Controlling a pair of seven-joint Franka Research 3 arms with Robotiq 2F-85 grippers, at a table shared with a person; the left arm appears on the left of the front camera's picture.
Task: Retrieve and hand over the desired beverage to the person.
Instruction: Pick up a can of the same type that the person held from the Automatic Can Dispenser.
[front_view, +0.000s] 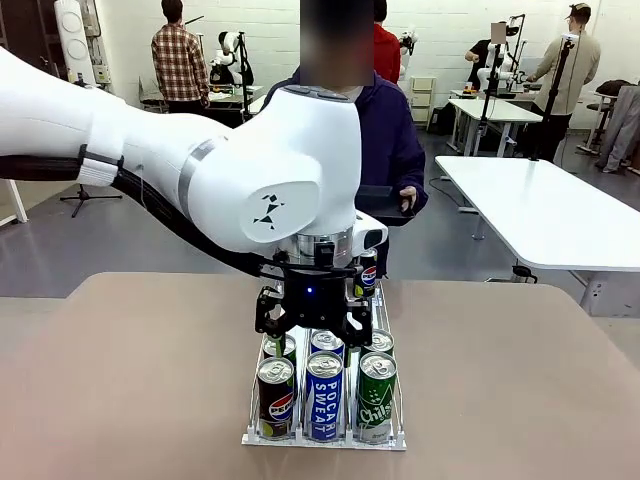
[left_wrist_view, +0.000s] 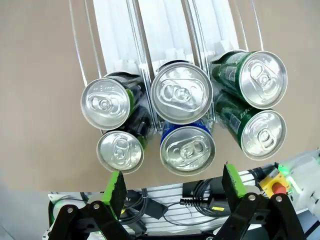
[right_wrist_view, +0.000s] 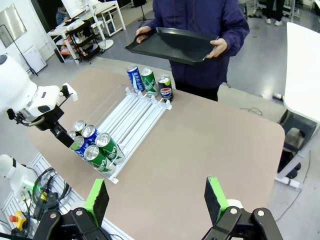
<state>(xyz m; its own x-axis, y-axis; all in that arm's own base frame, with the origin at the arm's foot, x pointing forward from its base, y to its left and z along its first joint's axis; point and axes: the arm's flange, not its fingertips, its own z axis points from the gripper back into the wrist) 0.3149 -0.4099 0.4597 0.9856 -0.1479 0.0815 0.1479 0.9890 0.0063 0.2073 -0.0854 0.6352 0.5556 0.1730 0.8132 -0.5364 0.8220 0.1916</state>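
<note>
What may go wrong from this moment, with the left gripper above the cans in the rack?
1. The open left gripper hangs over six cans packed tightly in the rack. Coming down, a finger may hit a neighbouring can instead of slipping between them.
2. At the rack's far end three upright cans stand on the way to the tray held by the person. A handover reach could probably knock them over.
</note>
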